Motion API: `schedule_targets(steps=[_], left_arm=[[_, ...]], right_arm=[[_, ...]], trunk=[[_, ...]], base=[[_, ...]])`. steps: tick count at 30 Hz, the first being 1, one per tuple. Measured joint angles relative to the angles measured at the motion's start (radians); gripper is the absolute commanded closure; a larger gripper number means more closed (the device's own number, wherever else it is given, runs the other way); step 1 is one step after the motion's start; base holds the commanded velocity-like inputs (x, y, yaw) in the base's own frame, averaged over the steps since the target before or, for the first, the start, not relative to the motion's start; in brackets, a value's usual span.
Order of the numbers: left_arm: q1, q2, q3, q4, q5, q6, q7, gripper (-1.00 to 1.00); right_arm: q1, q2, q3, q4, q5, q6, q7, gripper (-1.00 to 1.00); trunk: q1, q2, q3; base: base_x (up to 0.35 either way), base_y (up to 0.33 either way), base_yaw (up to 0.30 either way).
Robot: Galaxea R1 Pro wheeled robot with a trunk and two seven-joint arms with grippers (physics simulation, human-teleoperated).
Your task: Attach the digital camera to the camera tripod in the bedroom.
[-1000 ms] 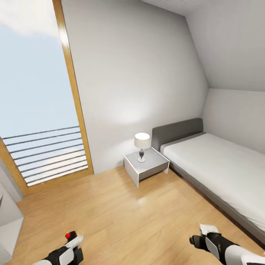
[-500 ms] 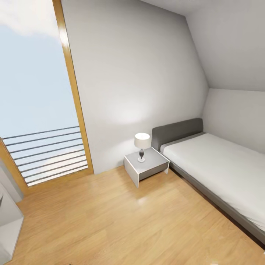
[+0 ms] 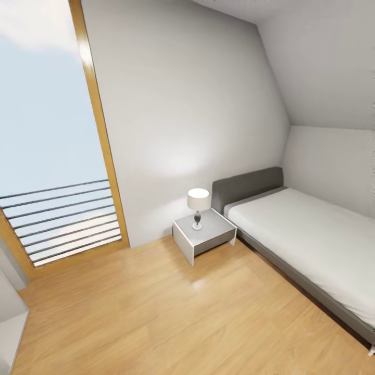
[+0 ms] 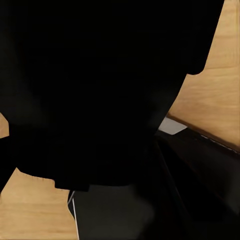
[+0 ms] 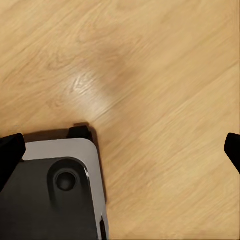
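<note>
Bedroom floor beneath spread right end effector (nothing between).

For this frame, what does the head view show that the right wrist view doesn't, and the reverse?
Head view: a grey bed with a white mattress, a white cube nightstand carrying a small white-shaded table lamp, and a tall wood-framed window.
Right wrist view: the right pincer, its dark fingertips wide apart over bare floor, and a grey-and-black piece of the robot's base.
Shared: the light wood plank floor.
</note>
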State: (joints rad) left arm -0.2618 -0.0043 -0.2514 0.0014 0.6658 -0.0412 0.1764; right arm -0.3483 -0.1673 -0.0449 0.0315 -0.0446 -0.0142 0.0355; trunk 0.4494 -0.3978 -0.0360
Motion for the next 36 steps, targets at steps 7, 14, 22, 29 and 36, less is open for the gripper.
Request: schedule_targets(steps=[7,14,22,29,36], left_arm=[[0.0,-0.001,0.0,0.0,0.001,-0.002,0.0,1.0],[0.0,0.0,0.001,0.0,0.001,-0.002,0.0,1.0],[0.0,0.0,0.0,0.0,0.0,-0.002,0.0,1.0],[0.0,-0.001,0.0,0.0,0.0,-0.002,0.0,1.0],[0.0,-0.001,-0.001,0.0,0.0,-0.002,0.0,1.0]], right_arm=[[0.02,0.0,0.0,0.0,-0.001,-0.002,0.0,-1.0],[0.023,0.0,0.0,0.0,0.002,-0.002,-0.001,-1.0],[0.025,0.0,0.0,0.001,0.003,0.001,-0.002,-1.0],[0.026,0.0,0.0,0.001,0.003,0.001,-0.001,-1.0],[0.026,0.0,0.0,0.0,0.003,0.0,-0.001,-1.0]], trunk=[[0.0,0.0,0.007],[0.0,0.0,0.01],[0.0,-0.001,0.02],[0.0,-0.001,0.03],[0.0,-0.002,0.041]], base=[[0.0,0.0,-0.116],[0.0,0.0,-0.017],[0.0,0.0,-0.001],[0.0,0.0,0.0],[0.0,0.0,0.0]])
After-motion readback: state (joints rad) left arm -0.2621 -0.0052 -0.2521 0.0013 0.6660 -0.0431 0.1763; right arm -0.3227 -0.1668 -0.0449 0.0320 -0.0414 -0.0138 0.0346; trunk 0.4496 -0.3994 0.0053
